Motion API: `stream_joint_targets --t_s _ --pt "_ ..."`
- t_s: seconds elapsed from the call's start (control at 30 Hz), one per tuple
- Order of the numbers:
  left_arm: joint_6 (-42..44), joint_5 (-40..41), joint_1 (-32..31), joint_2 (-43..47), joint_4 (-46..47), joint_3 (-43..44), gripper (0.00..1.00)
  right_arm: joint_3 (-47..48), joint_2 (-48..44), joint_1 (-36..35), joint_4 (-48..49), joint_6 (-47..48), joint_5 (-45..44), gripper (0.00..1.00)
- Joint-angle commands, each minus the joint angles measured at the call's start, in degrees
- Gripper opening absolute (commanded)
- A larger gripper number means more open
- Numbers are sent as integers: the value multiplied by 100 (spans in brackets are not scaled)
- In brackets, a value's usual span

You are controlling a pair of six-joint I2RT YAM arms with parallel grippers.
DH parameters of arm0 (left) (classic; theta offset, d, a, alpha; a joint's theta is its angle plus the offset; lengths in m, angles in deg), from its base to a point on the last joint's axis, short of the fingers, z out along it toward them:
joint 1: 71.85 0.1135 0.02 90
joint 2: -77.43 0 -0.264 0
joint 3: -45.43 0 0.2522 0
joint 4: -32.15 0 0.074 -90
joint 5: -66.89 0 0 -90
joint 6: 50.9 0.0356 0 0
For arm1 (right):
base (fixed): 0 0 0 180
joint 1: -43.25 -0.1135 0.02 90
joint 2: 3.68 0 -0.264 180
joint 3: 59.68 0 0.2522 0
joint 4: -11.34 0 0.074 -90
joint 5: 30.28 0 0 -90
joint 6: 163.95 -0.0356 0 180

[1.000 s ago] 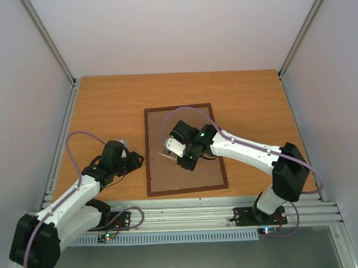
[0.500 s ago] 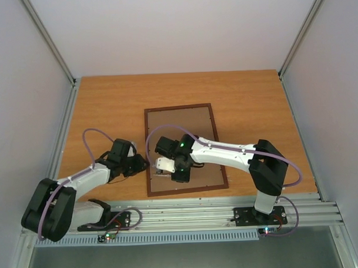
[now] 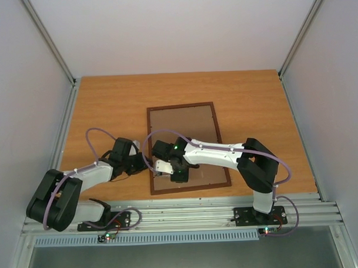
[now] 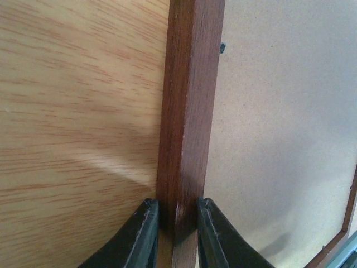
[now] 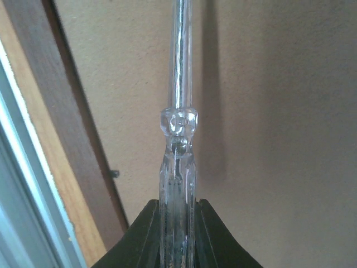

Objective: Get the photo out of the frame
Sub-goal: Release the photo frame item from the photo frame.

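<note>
frame [image 3: 180, 106] pinched by left gripper [image 4: 174, 223], screwdriver [image 5: 179, 84] in right gripper [image 5: 177, 234].

One frame [image 4: 188, 111], one screwdriver [image 5: 178, 128], two hands [image 4: 174, 237] [image 5: 177, 237]

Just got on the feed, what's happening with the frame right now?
The frame lies face down on the table, brown hardboard back up, so the photo is hidden. The left gripper is clamped on the frame's left rail toward its near end. The right gripper holds a clear-handled tool, probably a screwdriver, with its metal shaft over the back. A small dark clip sits at the rail's inner edge. The back has not been lifted out yet.
</note>
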Motion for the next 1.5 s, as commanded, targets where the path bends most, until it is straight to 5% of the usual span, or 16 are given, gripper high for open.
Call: stream_joint_targets --t_s 0.0,1.47 --pt "-72 -236 -29 -135 640 -66 20 -54 126 -108 127 210 -535 1" --pt "-534 -85 -627 -402 1275 -400 13 507 159 -453 1236 162 -1116 1"
